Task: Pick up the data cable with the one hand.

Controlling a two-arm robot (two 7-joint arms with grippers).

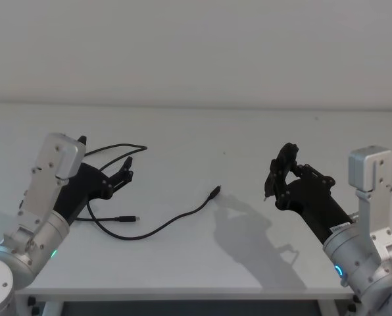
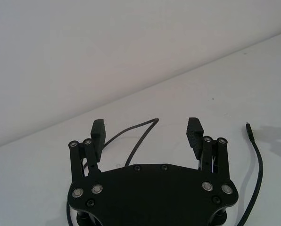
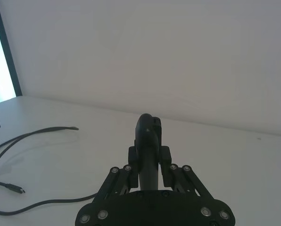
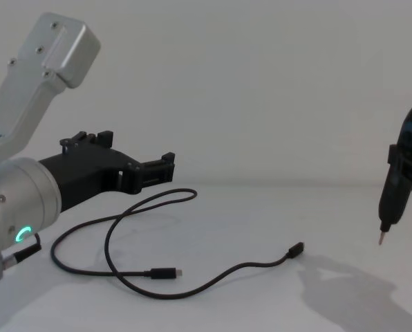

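On the white table (image 1: pixel 183 276) we see the data cable (image 1: pixel 163 227) lying slack and untouched, well over on the left half. One plug (image 1: pixel 214 193) rests near the table's middle. From there the cord sweeps back toward the robot's left, bends round, and rises into a long loop that runs toward the far side, while the other plug (image 4: pixel 163 273) sits inside the curve, close to the front. The left gripper (image 1: pixel 125 169) — the one on the silver arm with the glowing green ring (image 4: pixel 23 234) — hangs above that loop with its two fingers spread wide and nothing between the pads (image 2: pixel 194 129). From the chest we can see it is raised clear of the cord and not touching it. The right gripper (image 1: pixel 285 172) is held up over the right side of the table, well apart from the cable, and its fingers are clamped on a black pen-like tool (image 4: pixel 399 180) with a blue mark — probably a stylus of some kind, though we cannot make out more than its thin pin tip (image 4: pixel 381 238) pointing down at the table.
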